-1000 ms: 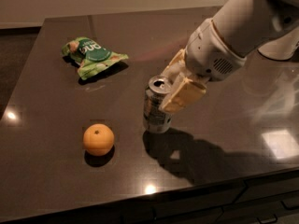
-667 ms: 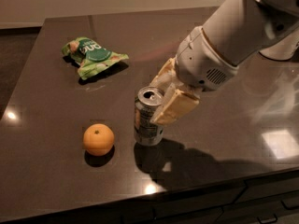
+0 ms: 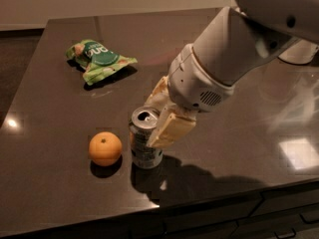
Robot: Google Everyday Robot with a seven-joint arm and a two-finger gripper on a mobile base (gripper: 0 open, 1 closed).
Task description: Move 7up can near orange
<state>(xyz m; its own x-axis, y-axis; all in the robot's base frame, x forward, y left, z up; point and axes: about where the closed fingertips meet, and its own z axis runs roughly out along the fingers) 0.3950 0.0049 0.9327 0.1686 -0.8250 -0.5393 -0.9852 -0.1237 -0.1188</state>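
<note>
The 7up can [image 3: 144, 144] stands upright on the dark tabletop [image 3: 55, 118], just right of the orange [image 3: 105, 149], with only a narrow strip of tabletop between them; the hand [image 3: 158, 124] is starting to open around the can, its pale fingers [image 3: 172, 129] at the side away from the orange; well behind the orange lies a green snack bag [image 3: 99, 59], its white writing not readable.

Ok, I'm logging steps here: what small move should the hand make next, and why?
Probably keep opening the hand and let go. It is starting to open around the 7up can, which seems to stand upright on the table right beside the orange, a thin gap between them, so the can looks placed.
</note>
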